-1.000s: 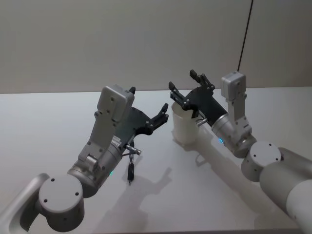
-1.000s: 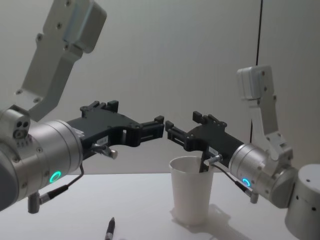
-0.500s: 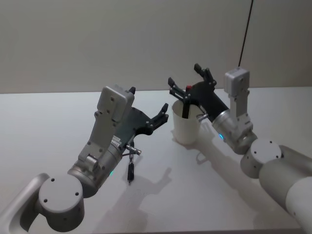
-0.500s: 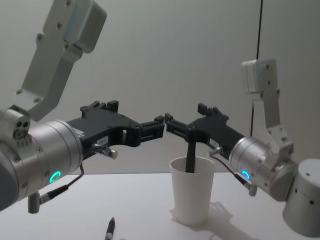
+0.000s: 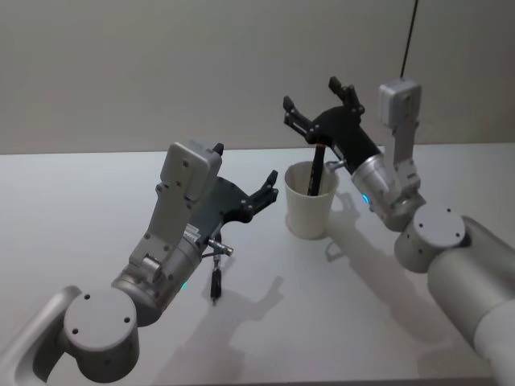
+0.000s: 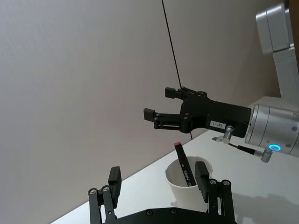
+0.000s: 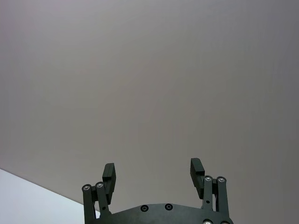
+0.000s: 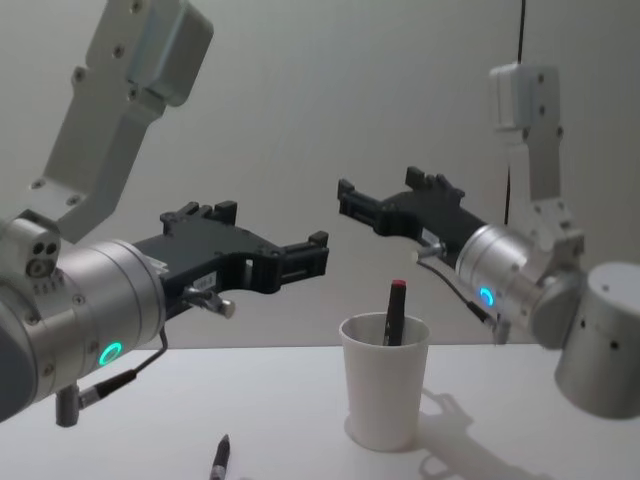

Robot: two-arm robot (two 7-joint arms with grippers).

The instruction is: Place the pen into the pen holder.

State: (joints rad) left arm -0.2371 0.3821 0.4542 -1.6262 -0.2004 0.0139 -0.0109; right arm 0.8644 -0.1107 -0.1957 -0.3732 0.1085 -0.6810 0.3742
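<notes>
The pen holder (image 5: 310, 211) is a white paper cup standing upright on the table, also seen in the chest view (image 8: 384, 396) and the left wrist view (image 6: 183, 199). A black pen (image 5: 317, 172) with a red end stands tilted inside it, its top sticking out above the rim (image 8: 394, 311) (image 6: 182, 162). My right gripper (image 5: 319, 111) hangs open above the cup, clear of the pen (image 8: 376, 194) (image 7: 152, 168). My left gripper (image 5: 245, 164) is open to the left of the cup, holding nothing (image 8: 274, 230) (image 6: 158, 173).
A second dark pen (image 5: 215, 282) lies on the white table (image 5: 72, 201) under my left arm, near the front (image 8: 219, 460). A plain wall stands behind, with a thin black cable (image 5: 408, 40) hanging down it at the right.
My right gripper has lifted up and back from the cup's mouth, leaving the pen standing inside the cup. The left arm has not moved.
</notes>
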